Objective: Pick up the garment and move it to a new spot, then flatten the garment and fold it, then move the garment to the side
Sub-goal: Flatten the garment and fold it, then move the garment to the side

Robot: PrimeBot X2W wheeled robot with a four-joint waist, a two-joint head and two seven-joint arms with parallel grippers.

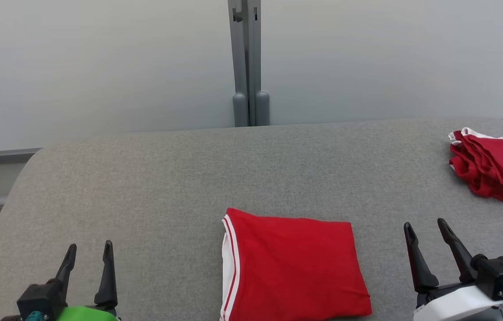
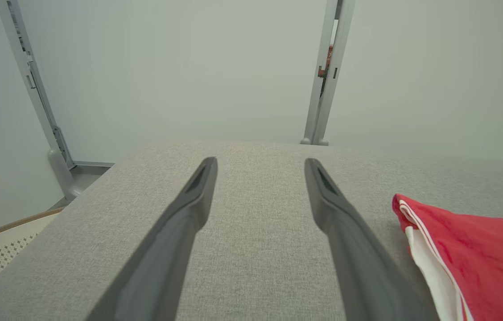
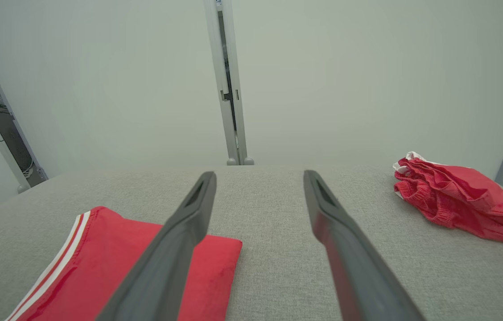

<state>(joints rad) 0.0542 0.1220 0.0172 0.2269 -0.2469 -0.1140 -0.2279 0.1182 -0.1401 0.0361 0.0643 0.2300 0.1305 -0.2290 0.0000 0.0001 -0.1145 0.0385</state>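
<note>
**A:** Head view first: where is the open room?
**B:** The grey worktop (image 1: 166,178) lies bare across left and middle. Its far edge meets a pale partition (image 1: 100,67) with a grey post (image 1: 249,62).
**A:** Anything cut off?
**B:** The folded red garment (image 1: 294,267), bottom centre, is clipped by the lower frame edge. A crumpled red garment (image 1: 492,171) runs off the right edge.
**A:** Its look? The pincers?
**B:** It is flat, with white striped trim along its left side. The left pincer (image 1: 90,244) and right pincer (image 1: 424,223) flank it, both spread and holding nothing.
</note>
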